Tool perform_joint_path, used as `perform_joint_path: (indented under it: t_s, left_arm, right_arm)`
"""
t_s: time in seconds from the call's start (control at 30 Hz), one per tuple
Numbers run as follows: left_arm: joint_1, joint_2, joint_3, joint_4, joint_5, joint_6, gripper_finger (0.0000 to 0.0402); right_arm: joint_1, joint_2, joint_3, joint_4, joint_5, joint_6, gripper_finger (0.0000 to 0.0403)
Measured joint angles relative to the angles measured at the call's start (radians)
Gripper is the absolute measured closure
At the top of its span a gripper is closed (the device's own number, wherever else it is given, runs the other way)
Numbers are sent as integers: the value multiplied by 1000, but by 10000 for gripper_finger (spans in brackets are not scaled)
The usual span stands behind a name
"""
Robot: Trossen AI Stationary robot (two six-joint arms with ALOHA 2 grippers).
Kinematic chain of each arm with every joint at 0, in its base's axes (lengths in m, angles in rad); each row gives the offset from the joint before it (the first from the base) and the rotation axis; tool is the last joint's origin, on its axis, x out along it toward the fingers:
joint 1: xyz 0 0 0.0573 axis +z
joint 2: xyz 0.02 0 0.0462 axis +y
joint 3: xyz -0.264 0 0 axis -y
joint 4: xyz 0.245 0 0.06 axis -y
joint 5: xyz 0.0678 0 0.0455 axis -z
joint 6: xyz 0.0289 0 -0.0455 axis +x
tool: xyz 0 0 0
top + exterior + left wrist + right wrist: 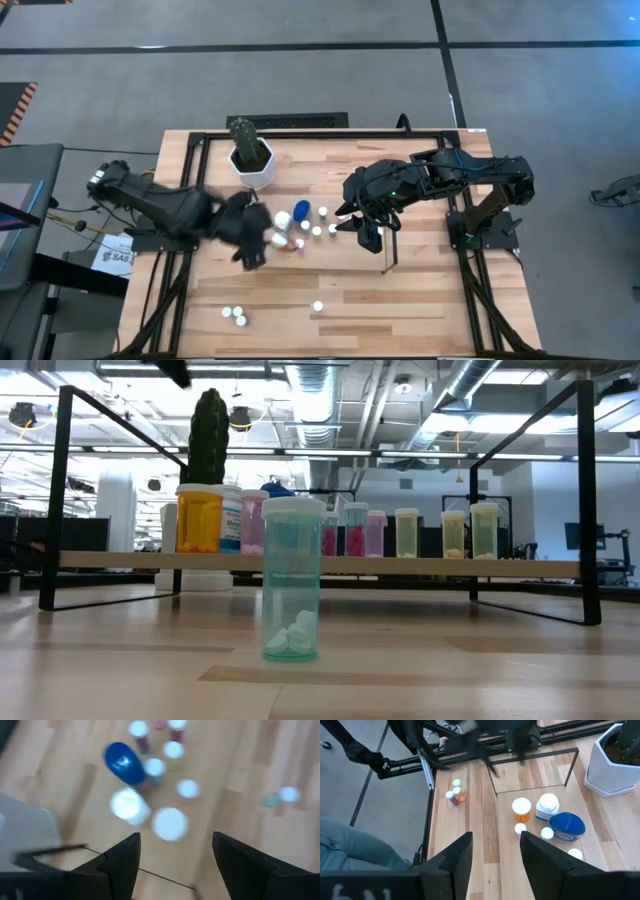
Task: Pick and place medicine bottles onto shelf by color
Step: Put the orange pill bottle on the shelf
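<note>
Several medicine bottles stand in a cluster on the shelf [345, 250], among them a large blue-capped one [122, 762], an orange one [521, 809] and white-capped ones [170, 824]. My left gripper [175, 845] hovers open above the cluster's left end [250, 238], with nothing between its fingers. My right gripper [366, 230] hangs open over the shelf's right part, also holding nothing [495, 850]. A teal bottle [292, 580] with white pills stands upright on the table in front of the shelf. Three more white-capped bottles [234, 316] stand near the table's near edge.
A white hexagonal pot [253, 160] with a cactus stands behind the shelf's left end. Open dark upright frames stand at the shelf's short ends. A person's leg in jeans [350, 845] shows beyond the table's edge. Bare wood lies at the near right [420, 310].
</note>
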Motion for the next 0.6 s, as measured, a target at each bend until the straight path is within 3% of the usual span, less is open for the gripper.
perform_joint_path:
  t_s: [0.33,0.47,0.6]
  left_arm:
    - [-392,45,0,-78,-5,-644,168]
    - [-489,89,0,-84,23,-935,168]
    - [-541,140,0,-80,65,-1125,166]
  right_arm:
    - [0,0,0,-1,0,0,217]
    - [0,0,0,-1,0,0,217]
    - [0,0,0,-1,0,0,217]
